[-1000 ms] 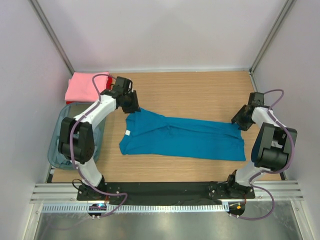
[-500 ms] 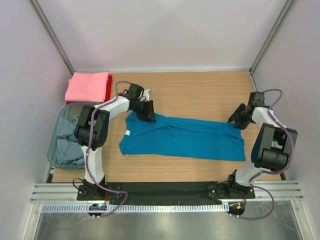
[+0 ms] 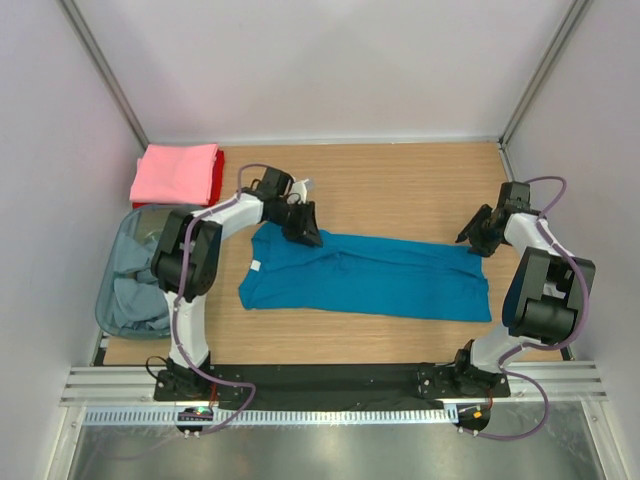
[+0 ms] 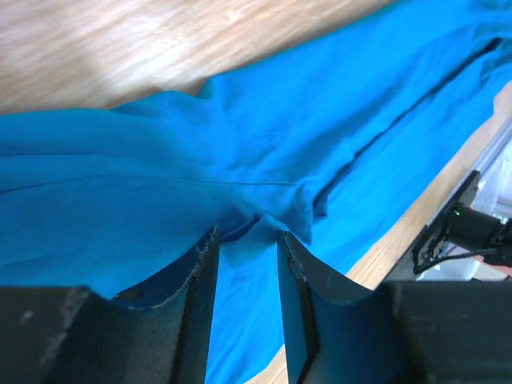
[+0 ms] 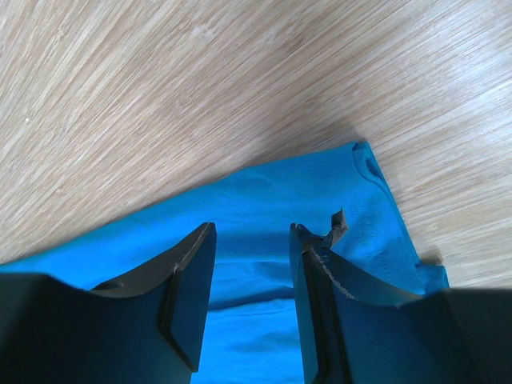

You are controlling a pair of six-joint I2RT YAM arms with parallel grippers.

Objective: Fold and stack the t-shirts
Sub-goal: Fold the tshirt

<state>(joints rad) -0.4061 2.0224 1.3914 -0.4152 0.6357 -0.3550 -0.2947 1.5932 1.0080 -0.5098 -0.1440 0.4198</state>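
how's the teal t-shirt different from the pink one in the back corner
The teal blue cloth t-shirt lies stretched out long across the middle of the wooden table; the pink cloth t-shirt is folded into a small rectangle in the far left corner. The teal one rests directly on the wood; the pink one sits on a red t-shirt. Both are plain soft cloth.

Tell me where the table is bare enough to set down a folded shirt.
Bare wood lies between the back wall and the teal shirt, right of the pink stack; a narrower strip runs between that shirt and the black base rail. Crowded on the left: bin, pink stack, left arm.
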